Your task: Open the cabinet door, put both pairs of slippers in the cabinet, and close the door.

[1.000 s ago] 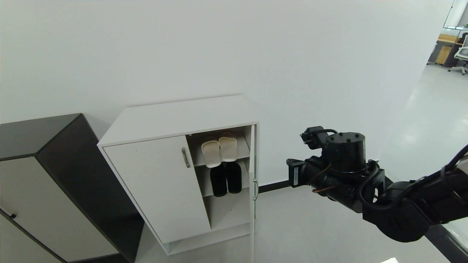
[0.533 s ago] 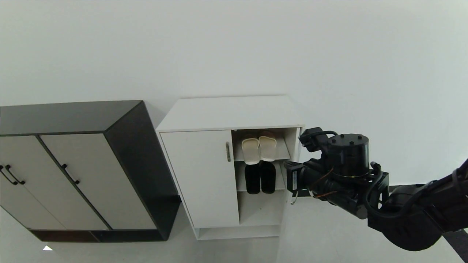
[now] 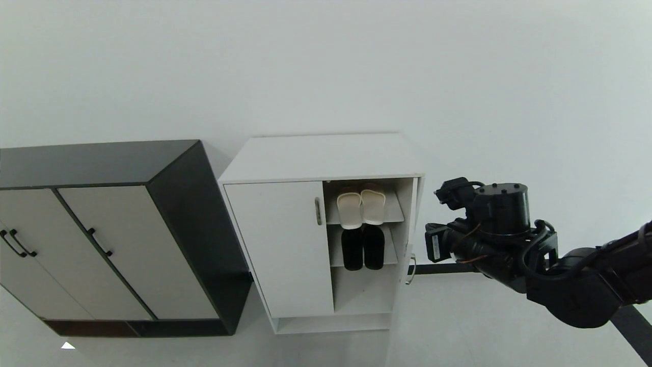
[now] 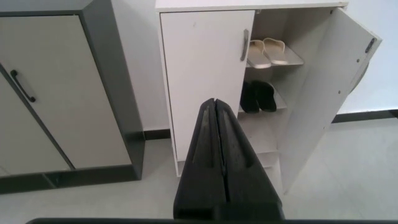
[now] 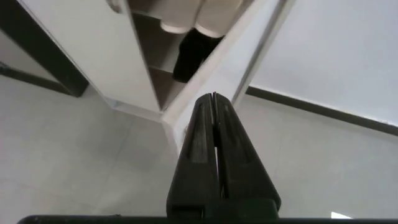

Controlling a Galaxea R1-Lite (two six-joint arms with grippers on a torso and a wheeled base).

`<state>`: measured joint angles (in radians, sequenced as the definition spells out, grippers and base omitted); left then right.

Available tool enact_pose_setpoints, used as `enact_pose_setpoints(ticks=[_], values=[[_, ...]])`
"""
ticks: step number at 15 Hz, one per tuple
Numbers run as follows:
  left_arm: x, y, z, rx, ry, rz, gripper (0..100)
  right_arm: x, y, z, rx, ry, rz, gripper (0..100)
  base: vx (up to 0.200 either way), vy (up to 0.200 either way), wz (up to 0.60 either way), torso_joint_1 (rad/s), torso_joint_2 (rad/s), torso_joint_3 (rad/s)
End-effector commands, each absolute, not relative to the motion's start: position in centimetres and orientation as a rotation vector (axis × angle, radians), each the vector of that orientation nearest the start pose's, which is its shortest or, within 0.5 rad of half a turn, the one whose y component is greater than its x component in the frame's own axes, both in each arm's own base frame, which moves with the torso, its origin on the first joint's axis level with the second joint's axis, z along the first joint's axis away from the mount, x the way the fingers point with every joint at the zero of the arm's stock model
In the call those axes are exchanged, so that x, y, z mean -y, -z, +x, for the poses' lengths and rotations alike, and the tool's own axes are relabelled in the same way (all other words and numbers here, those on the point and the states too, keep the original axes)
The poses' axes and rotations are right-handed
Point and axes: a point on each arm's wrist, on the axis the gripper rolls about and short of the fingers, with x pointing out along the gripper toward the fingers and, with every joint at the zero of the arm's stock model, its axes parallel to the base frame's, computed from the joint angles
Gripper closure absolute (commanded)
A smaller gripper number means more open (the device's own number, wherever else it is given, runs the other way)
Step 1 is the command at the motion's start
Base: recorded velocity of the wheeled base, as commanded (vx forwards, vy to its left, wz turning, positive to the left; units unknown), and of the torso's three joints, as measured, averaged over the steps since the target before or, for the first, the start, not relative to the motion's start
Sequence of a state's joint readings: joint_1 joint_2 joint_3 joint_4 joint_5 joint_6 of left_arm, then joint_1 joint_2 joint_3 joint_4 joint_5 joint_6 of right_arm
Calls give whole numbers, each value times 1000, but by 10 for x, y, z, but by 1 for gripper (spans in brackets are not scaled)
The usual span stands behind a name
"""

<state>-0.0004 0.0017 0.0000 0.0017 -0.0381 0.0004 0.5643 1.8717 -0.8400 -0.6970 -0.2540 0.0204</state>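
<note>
- Since half a second before, the right arm (image 3: 514, 255) had drawn back toward the right edge of the head view. A gap now showed between its wrist and the open door (image 3: 413, 219), where it had overlapped the door before.
- The door's curved metal handle (image 3: 411, 269), half covered by the arm earlier, was in plain sight at the door's lower edge.
- The white cabinet (image 3: 316, 158) sat in the same spot at the middle of the head view, so the camera had held steady over that half second. A second before, the whole picture lay differently, which was a camera swing.
- The white slippers (image 3: 361, 208) lay on the top shelf and the black slippers (image 3: 362, 248) on the shelf below, both pairs unmoved. The bottom shelf was bare.
- The right gripper (image 5: 214, 102) had its fingers pressed together and held nothing. Its tip pointed at the door's edge (image 5: 205, 81), and contact could not be made out.
- The left gripper (image 4: 214, 107) was likewise closed and held nothing, facing the cabinet from well back.
- The door stood nearly edge-on in the head view, so its face was hidden there. The left wrist view showed it swung wide (image 4: 329, 93).
- The closed left door (image 3: 277, 244) hid that half of the inside.
- The dark cabinet (image 3: 102, 163) was cut off at the left edge of the head view.
</note>
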Motion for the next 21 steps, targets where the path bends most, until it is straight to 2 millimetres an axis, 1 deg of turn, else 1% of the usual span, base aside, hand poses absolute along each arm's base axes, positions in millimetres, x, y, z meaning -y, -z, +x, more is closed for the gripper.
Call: enact_pose_setpoints(ticks=[1,5,7,10,11,13,15,16,18,19,21], values=[[1,-75,-23,-3,40,0,100,-175,-125,299,-354,-282,-132,100,0,0,0,0,0,0],[1,-75,-23,-3,38,0,100,-181,-98,312,-413,-276,-157,100,0,0,0,0,0,0],[1,-75,-23,-3,38,0,100,-185,-88,319,-426,-273,-160,100,0,0,0,0,0,0],[1,-75,-23,-3,38,0,100,-195,-79,330,-359,-277,-126,100,0,0,0,0,0,0],[1,-75,-23,-3,38,1,100,-200,-78,330,-326,-289,-109,100,0,0,0,0,0,0],[1,-75,-23,-3,40,0,100,-209,-83,329,-268,-314,-47,100,0,0,0,0,0,0],[1,-75,-23,-5,38,1,100,-213,-88,327,-255,-330,2,100,0,0,0,0,0,0],[1,-75,-23,-3,40,1,100,-215,-94,324,-236,-376,44,100,0,0,0,0,0,0],[1,-75,-23,-3,38,1,100,-211,-96,320,-221,-436,68,100,0,0,0,0,0,0],[1,-75,-23,-3,38,1,100,-202,-97,317,-232,-447,63,100,0,0,0,0,0,0],[1,-75,-23,-5,38,3,100,-182,-97,302,-278,-580,42,100,0,0,0,0,0,0]])
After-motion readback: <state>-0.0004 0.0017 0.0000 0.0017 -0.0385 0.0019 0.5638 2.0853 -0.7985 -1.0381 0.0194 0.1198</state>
